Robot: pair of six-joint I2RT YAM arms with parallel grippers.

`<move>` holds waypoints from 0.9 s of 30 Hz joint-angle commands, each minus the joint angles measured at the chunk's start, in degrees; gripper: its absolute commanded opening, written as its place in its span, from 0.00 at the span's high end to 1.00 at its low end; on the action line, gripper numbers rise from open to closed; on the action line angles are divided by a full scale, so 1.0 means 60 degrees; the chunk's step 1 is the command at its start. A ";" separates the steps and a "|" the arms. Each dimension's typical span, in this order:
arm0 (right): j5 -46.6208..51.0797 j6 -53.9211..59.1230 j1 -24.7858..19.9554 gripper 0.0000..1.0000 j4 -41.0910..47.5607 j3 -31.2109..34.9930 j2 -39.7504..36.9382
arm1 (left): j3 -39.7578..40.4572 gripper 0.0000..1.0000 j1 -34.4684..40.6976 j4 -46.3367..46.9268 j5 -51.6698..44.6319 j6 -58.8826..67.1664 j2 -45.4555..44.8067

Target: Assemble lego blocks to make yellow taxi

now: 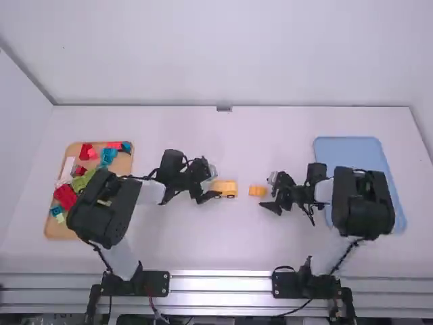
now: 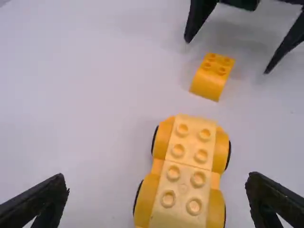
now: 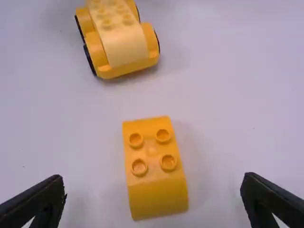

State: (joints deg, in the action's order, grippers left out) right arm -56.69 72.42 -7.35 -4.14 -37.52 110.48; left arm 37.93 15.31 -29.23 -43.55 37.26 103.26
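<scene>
The edges of both wrist views cut off the yellow car (image 2: pixel 185 175).

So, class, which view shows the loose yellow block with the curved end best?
The right wrist view: the block appears largest, its four studs and curved end plain. The left wrist view shows it smaller, farther off; the high view, only a small orange patch.

The right gripper (image 3: pixel 153 197) has its two dark fingers spread wide, one on each side of a small yellow block (image 3: pixel 152 166). Neither finger touches it. That block sits on the white table (image 3: pixel 228 95) between the fingertips and just past them, four round studs on top, its curved, studless end nearest the fingers. Farther out beyond the fingertips stands a yellow car base (image 3: pixel 116 38), studded on top, with black wheels, apart from the block.
</scene>
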 commanded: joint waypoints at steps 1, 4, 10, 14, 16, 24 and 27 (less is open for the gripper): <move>-0.0667 0.1053 -0.0087 0.02 0.0317 -0.0637 0.0554 | 0.0025 0.01 0.0000 0.0022 -0.0412 -0.0047 -0.0160; -0.0834 0.1293 -0.0084 0.01 0.0878 -0.1147 0.1042 | 0.0025 0.01 -0.0036 0.0011 -0.0419 -0.0073 -0.0160; -0.1016 0.2696 -0.0066 0.16 0.2029 -0.1661 0.1432 | 0.0025 0.01 -0.0033 -0.0127 -0.0415 -0.0076 -0.0160; -0.0761 0.2506 0.0131 0.32 0.1996 -0.1796 0.1636 | 0.0025 0.01 -0.0036 -0.0321 -0.0415 -0.0313 -0.0160; -0.0714 0.2426 0.0182 0.32 0.2011 -0.1829 0.1690 | 0.0025 0.01 -0.0036 -0.0350 -0.0415 -0.0317 -0.0160; -0.0503 0.2433 0.0339 0.45 0.1993 -0.1778 0.1694 | 0.0025 0.01 -0.0033 -0.0386 -0.0415 -0.0321 -0.0160; -0.0477 0.2433 0.0342 0.56 0.2011 -0.1778 0.1694 | 0.0025 0.01 -0.0033 -0.0382 -0.0415 -0.0321 -0.0160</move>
State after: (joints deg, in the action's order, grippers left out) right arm -60.01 86.89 -5.37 7.70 -47.62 119.72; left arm 37.91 15.31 -31.53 -44.56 35.73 103.26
